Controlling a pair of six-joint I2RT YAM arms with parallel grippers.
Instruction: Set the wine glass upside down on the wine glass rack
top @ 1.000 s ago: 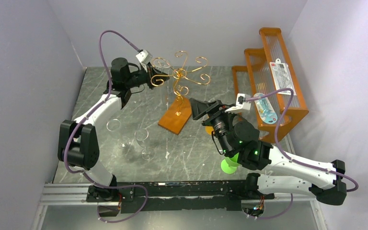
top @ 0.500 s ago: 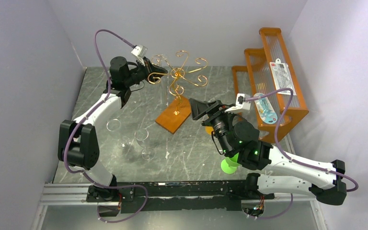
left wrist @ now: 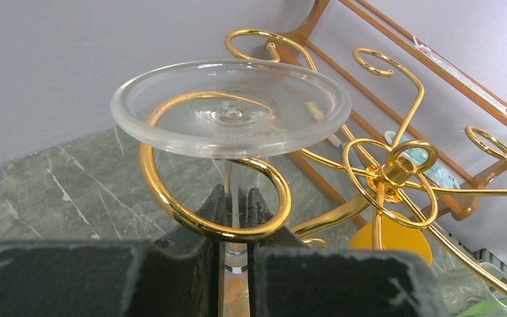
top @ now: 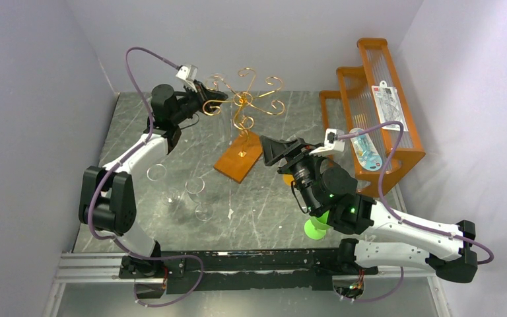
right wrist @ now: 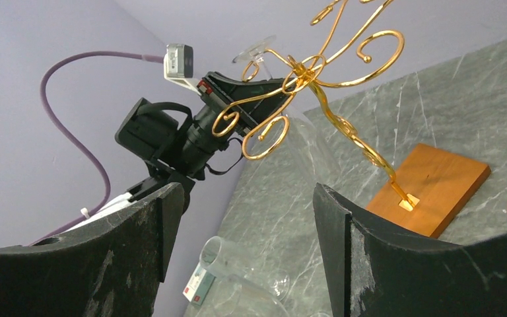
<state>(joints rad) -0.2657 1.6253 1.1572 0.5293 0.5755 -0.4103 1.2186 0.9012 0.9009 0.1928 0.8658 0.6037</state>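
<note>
My left gripper (top: 212,100) is shut on the stem of a clear wine glass (left wrist: 231,109), held upside down with its round foot on top. The stem (left wrist: 236,198) stands inside the curl of one scroll arm of the copper-gold wine glass rack (left wrist: 396,168), and the foot sits just above that curl. The rack (top: 244,102) stands on its orange-brown wooden base (top: 239,158) mid-table. My right gripper (top: 270,150) is open and empty, hovering just right of the base. The right wrist view shows the rack (right wrist: 304,69), the glass foot (right wrist: 253,50) and the gripper (right wrist: 247,251).
Two more clear glasses (top: 195,186) are on the table to the left and show in the right wrist view (right wrist: 237,271). An orange stepped shelf (top: 376,99) fills the back right. A yellow-orange object (top: 287,178) and a green one (top: 315,228) lie under my right arm.
My left gripper has moved forward and slightly left with the glass, bringing its stem into the scroll arm. The rack's base has shifted slightly left. The right arm has not moved.
</note>
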